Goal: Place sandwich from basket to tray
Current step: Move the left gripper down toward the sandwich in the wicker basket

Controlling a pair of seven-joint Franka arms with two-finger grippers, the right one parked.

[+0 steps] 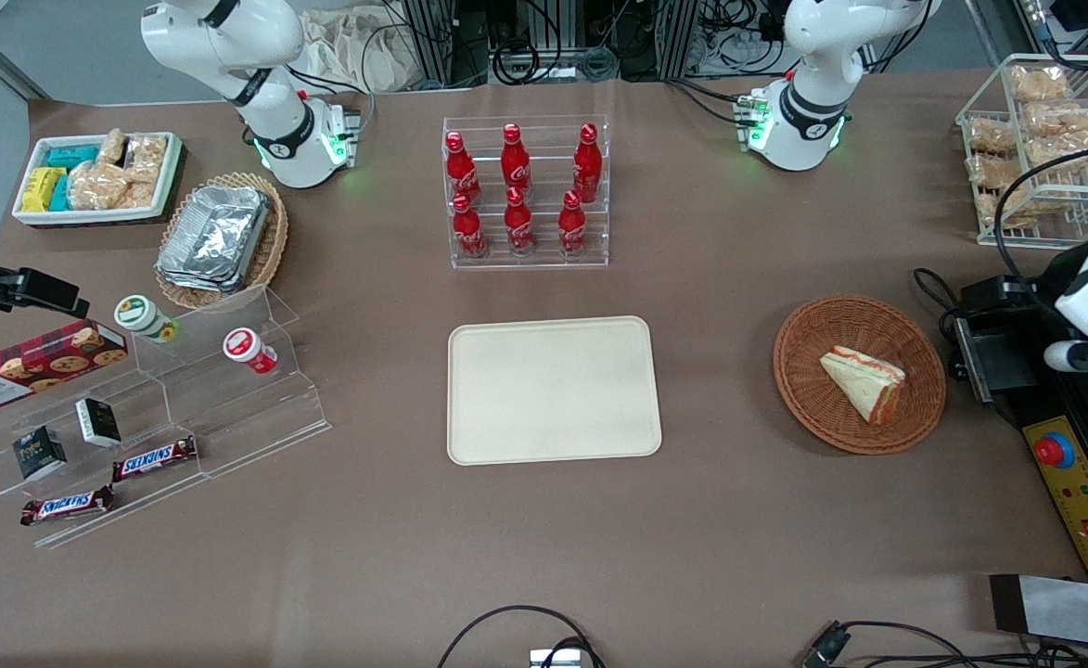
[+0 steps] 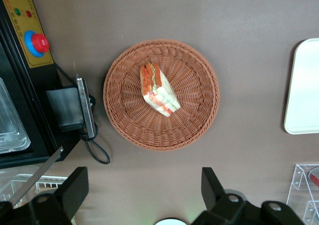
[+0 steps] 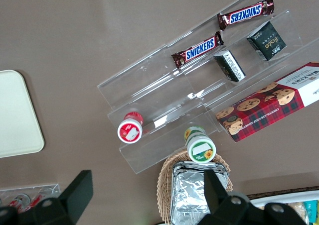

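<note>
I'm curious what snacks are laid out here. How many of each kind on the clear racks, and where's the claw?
Cola bottles: 6
Snickers bars: 2
Small dark boxes: 2
Cups: 2
Cookie boxes: 1
Total: 13
Claw: open, above the basket holding the sandwich.

Brown matte table [image 1: 710, 520] fills nearly every view, lit evenly from overhead, soft shadows only. At its edge farthest from the front camera: metal framing [image 1: 432, 37] with loose black cables [image 1: 525, 56] and crumpled pale cloth [image 1: 358, 46], probably on the floor; a strip of grey floor [image 1: 70, 46] shows toward the parked arm's end. Black control box [image 1: 1077, 482] with yellow panel and red button sits at the working arm's end, off to one side of the jaws rather than under them.
</note>
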